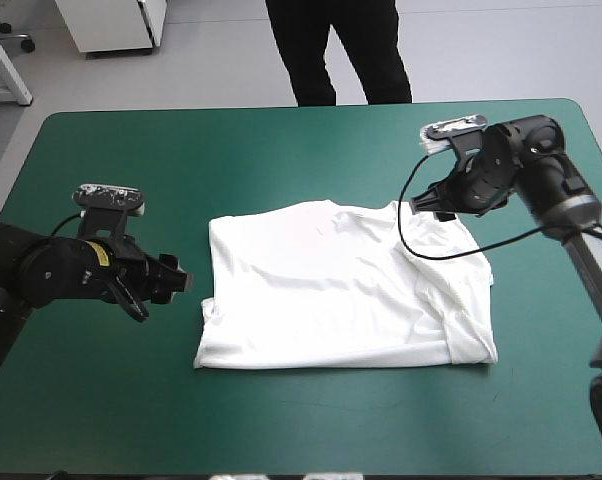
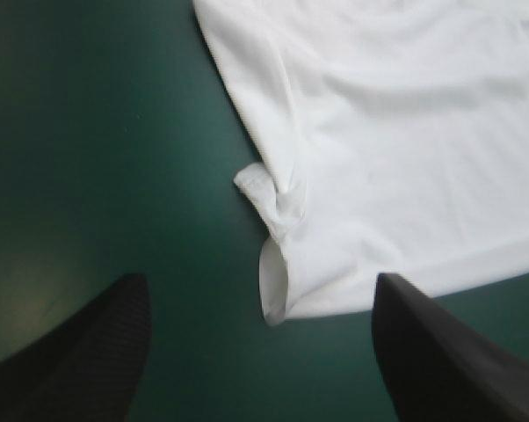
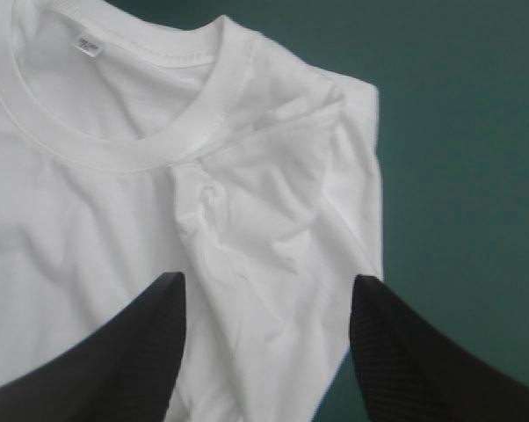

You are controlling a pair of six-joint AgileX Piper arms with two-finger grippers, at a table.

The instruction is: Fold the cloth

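Note:
The white T-shirt (image 1: 341, 285) lies flat in the middle of the teal-green table, collar toward the table's far edge. My left gripper (image 1: 179, 280) hovers just off the shirt's left edge, open; in its wrist view a small folded corner of the T-shirt (image 2: 278, 207) lies ahead of the left gripper (image 2: 260, 280). My right gripper (image 1: 428, 205) is over the shirt's far right corner, open. Its wrist view shows the collar (image 3: 159, 141) and a tucked-in sleeve (image 3: 273, 167) ahead of the right gripper (image 3: 266, 280), with white cloth under both fingers.
A band of teal-green cover (image 1: 311, 145) runs around the T-shirt on every side, widest toward the table's left edge and its right edge.

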